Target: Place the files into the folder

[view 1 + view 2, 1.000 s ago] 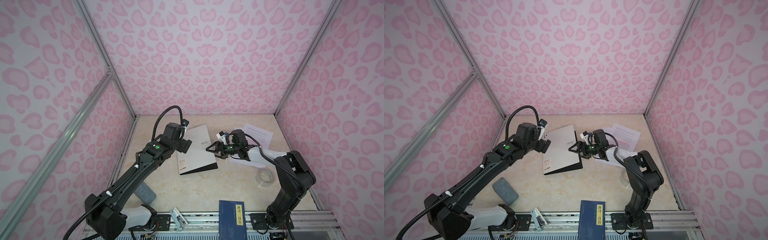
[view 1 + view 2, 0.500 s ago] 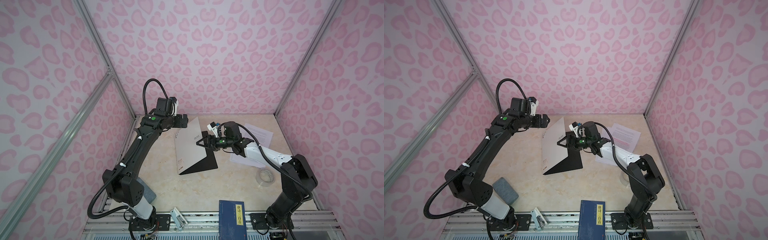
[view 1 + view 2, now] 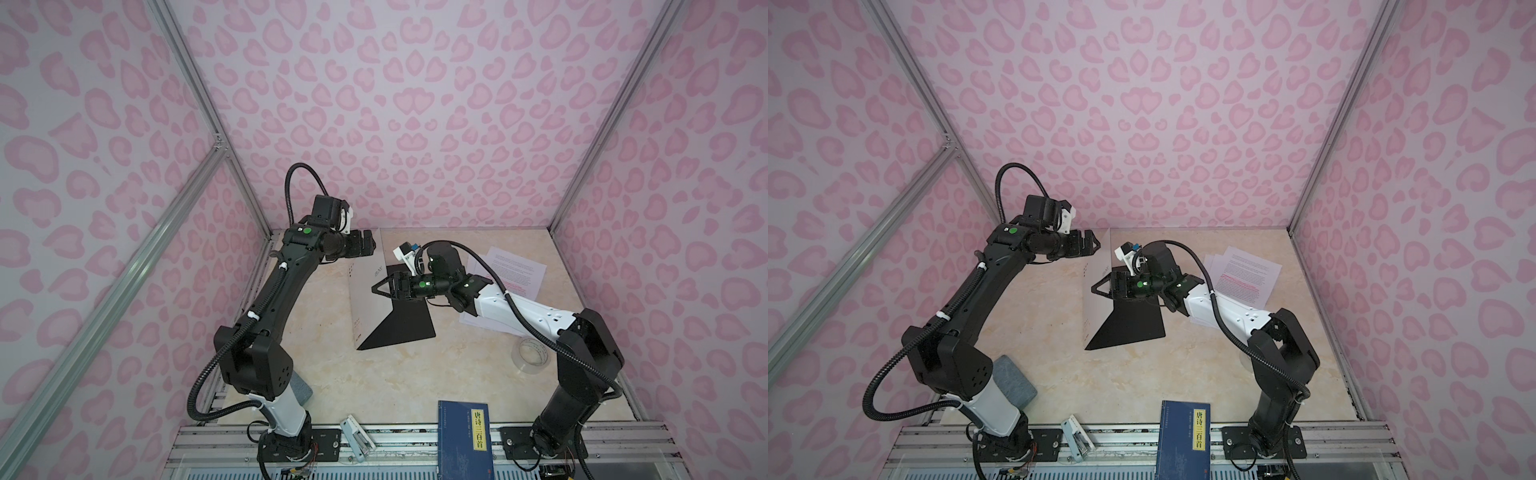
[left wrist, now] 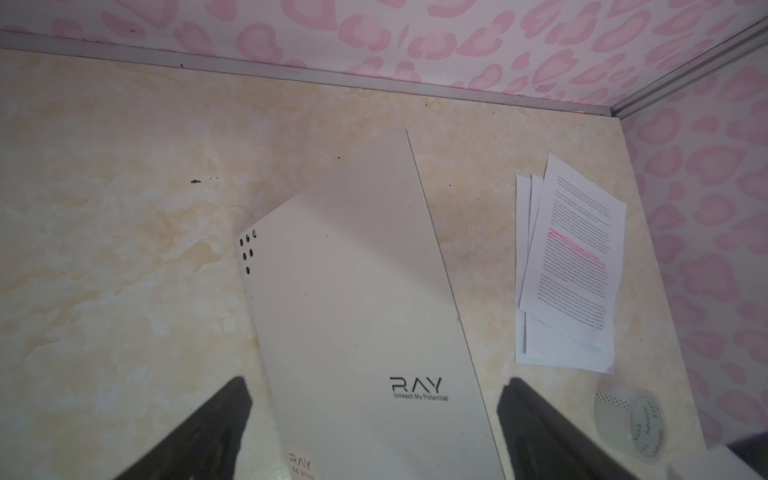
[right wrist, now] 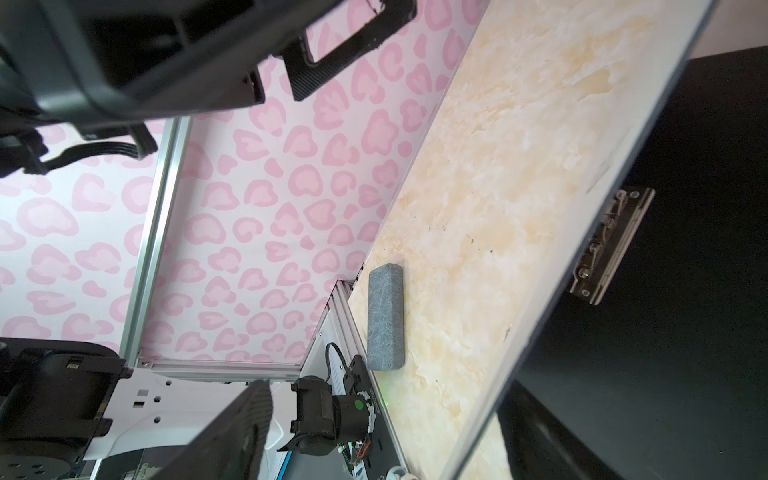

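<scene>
Reading my left wrist feed, I get "RAY" with "Unleash My Potential" beneath it on the pale cover of the folder (image 4: 353, 299). A small sticker nearer the tool repeats "RAY", and dark dots cluster at the cover's far corner. The left gripper (image 4: 374, 384) has its jaws spread wide and grips nothing; the cover shows between its fingers. In both top views the folder stands half open, its white cover raised steeply just ahead of the left gripper and its black back panel flat on the table (image 3: 415, 374). My right gripper (image 3: 380, 288) sits on the black inner side, jaws likewise wide apart and holding nothing; its camera shows the metal clip (image 5: 611, 245). The files (image 4: 571, 257), fanned white sheets of small print with pink-highlighted lines, lie flat behind the right gripper, partly under its forearm, outside the folder. The dark blue book (image 3: 464, 436), well behind both tools, has a yellow strip reading 唐诗三百首.
</scene>
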